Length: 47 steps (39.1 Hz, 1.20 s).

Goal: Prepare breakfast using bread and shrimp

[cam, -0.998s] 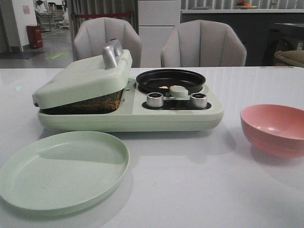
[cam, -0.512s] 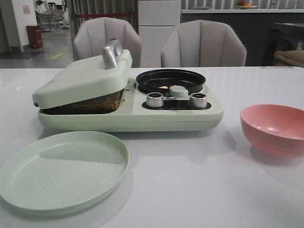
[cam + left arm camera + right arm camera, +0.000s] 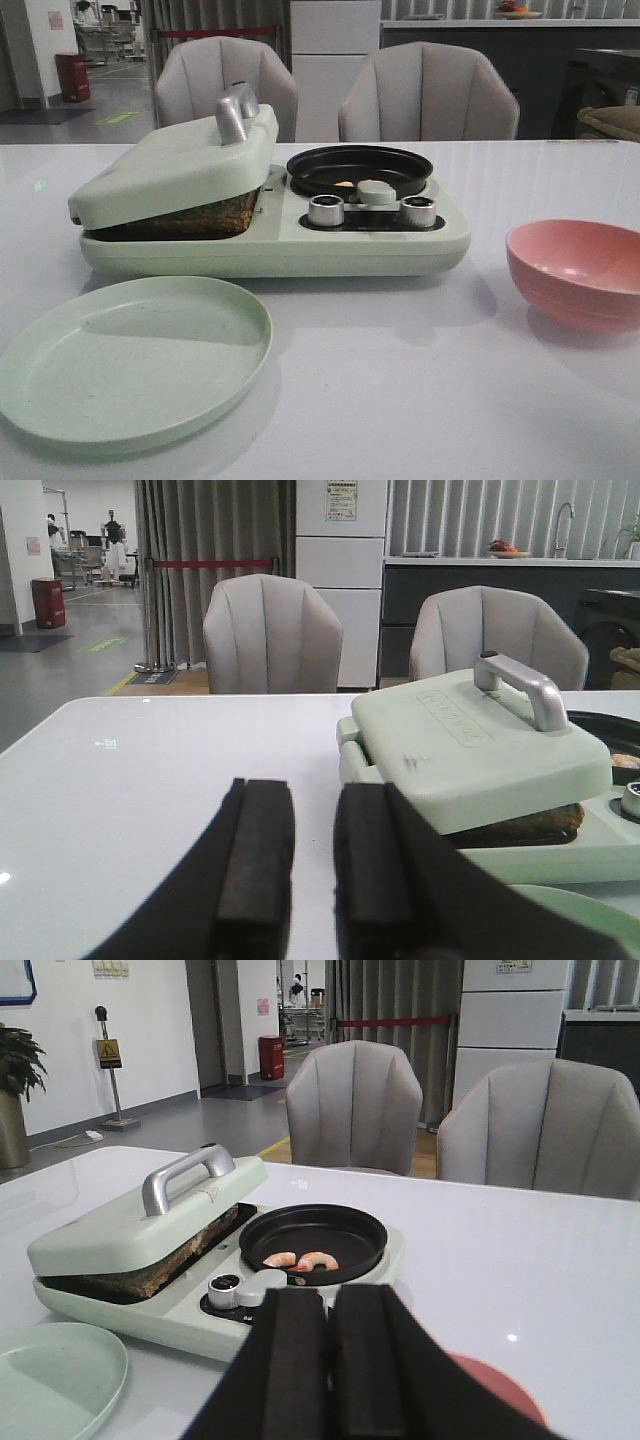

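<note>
Bread (image 3: 195, 213), dark-crusted and brown, is sitting clamped in the left half of the pale green breakfast-maker appliance (image 3: 275, 245), under its hinged pale green lid (image 3: 175, 165), which is resting tilted on the slices with its silver handle (image 3: 236, 112) pointing up. Only the crust edge is showing below the lid. Two small pale orange shrimp (image 3: 301, 1259) are lying side by side in the round black frying pan (image 3: 315, 1240) on the appliance's right half, behind two silver knobs (image 3: 326, 210). The round pale green plate (image 3: 132, 355) is sitting on the white table (image 3: 400, 400) just in front of the appliance; the pink bowl (image 3: 575, 270) is standing well apart to the right. The left gripper (image 3: 312, 865) is hovering over the table beside the appliance, black pads slightly parted, gripping nothing. The right gripper (image 3: 328, 1360) is hovering near the bowl, pads pressed together, empty.
</note>
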{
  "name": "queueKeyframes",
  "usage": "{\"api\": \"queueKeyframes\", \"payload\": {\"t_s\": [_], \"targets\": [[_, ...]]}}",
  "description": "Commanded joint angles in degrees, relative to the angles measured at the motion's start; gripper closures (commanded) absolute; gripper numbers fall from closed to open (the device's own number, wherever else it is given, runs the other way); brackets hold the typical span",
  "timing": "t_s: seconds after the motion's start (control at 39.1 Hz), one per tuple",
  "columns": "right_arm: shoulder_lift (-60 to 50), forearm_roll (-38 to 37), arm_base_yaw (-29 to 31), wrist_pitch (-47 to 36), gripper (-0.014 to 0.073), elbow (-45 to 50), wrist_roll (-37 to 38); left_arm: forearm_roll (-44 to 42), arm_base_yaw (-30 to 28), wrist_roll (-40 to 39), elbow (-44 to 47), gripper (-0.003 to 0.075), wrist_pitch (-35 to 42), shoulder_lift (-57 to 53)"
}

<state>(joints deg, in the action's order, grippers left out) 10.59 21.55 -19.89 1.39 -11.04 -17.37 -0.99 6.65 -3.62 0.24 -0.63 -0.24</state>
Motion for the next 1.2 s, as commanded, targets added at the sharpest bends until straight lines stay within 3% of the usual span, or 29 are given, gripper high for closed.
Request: {"api": "queueKeyframes", "payload": {"t_s": [0.0,0.2,0.46,0.67,0.87,1.18], "targets": [[0.51,0.06,-0.14,-5.15,0.0444,-1.36,-0.38,0.12,0.03,-0.73,1.32,0.0514,4.64,-0.99],[0.51,-2.21,0.29,-5.15,0.0444,-1.35,-0.38,0.12,0.03,-0.73,1.32,0.0514,4.64,-0.99],[-0.79,-10.07,6.73,-5.01,0.0444,0.54,0.55,0.12,0.03,-0.73,1.32,0.0514,4.64,-0.99],[-7.71,-22.56,10.38,-5.01,0.0444,6.06,13.82,0.12,0.03,-0.73,1.32,0.0514,4.64,-0.99],[-12.34,-22.75,10.67,-6.12,0.0444,11.75,17.98,0.12,0.03,-0.73,1.32,0.0514,4.64,-0.99],[-12.4,-22.75,10.73,-4.79,0.0444,11.61,18.03,0.12,0.03,-0.73,1.32,0.0514,4.64,-0.88]]}}
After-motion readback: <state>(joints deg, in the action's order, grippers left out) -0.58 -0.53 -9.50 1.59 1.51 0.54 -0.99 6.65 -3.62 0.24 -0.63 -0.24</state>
